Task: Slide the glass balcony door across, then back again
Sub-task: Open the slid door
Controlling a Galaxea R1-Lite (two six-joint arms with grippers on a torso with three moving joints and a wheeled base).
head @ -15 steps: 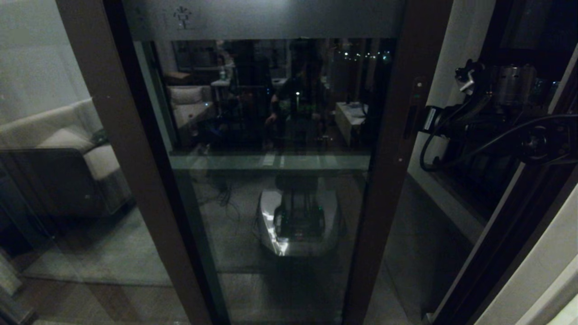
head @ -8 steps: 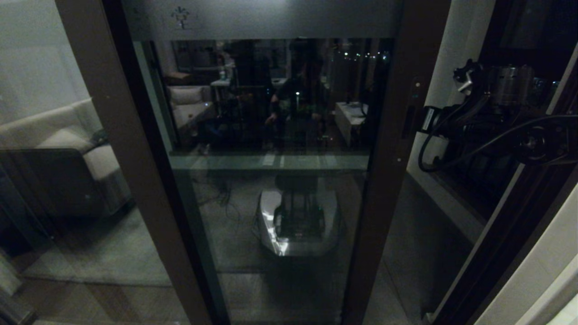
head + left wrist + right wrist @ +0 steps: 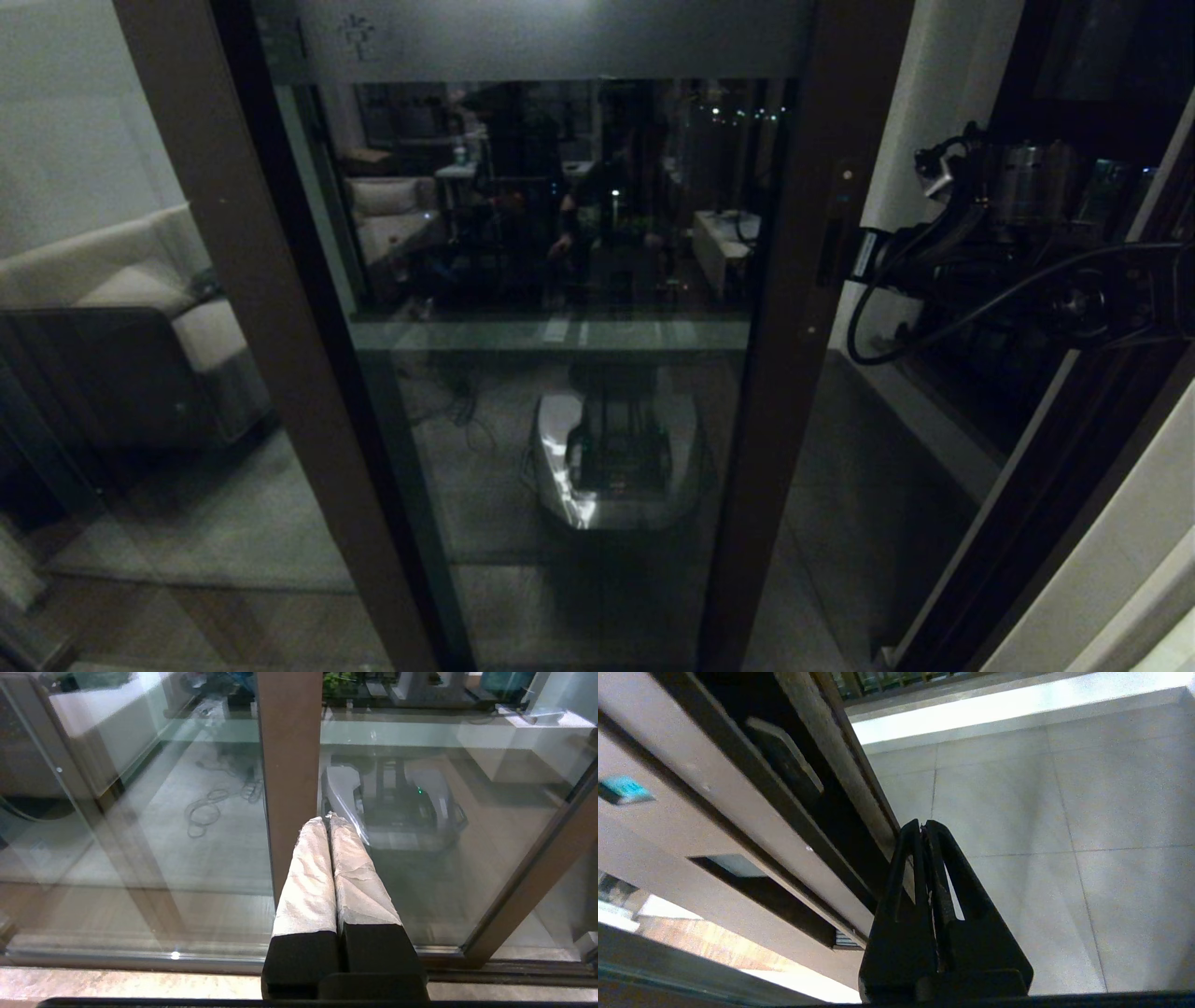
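Note:
The glass balcony door fills the head view, with a frosted band across its top and a dark brown stile on its right. A slim black handle sits recessed in that stile. My right gripper reaches in from the right to the stile's edge at handle height. In the right wrist view this gripper is shut on nothing, its black fingers lying along the stile's edge. My left gripper hangs low, shut and empty, in front of a brown stile.
A handle-less glass panel at the left shows a sofa. A black-framed window and a white wall line the right side. A gap lies between door stile and wall, with the tiled balcony floor beyond. The glass reflects my base.
The door's right stile has slid to the left, widening the gap at the wall. My right gripper has moved left with it, staying at the stile's edge.

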